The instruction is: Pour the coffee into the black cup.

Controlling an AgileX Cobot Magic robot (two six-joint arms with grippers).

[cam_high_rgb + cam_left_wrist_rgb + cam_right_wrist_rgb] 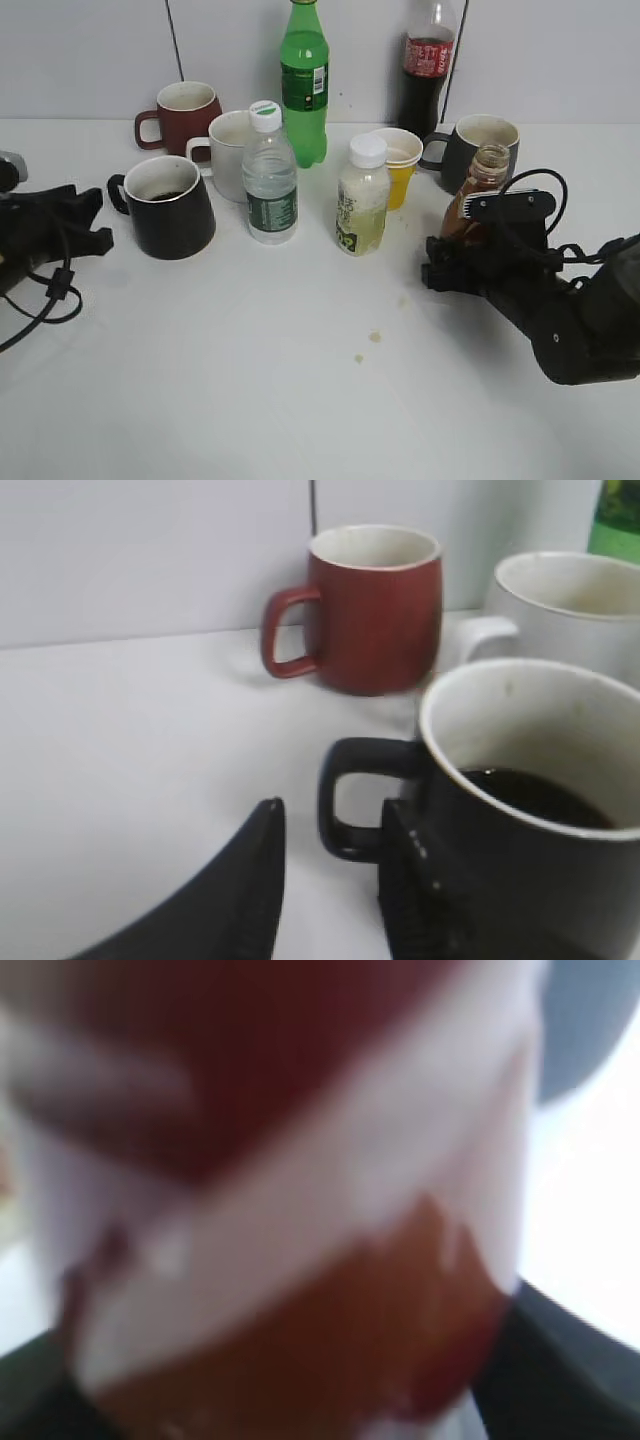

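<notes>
Right now my right jaws (462, 250) are opening around the upright, uncapped coffee bottle (478, 195) at the worktop's right, while the black cup (168, 205) stands far left across the bottles, just beside my left jaws (330, 900), which are spread.
</notes>
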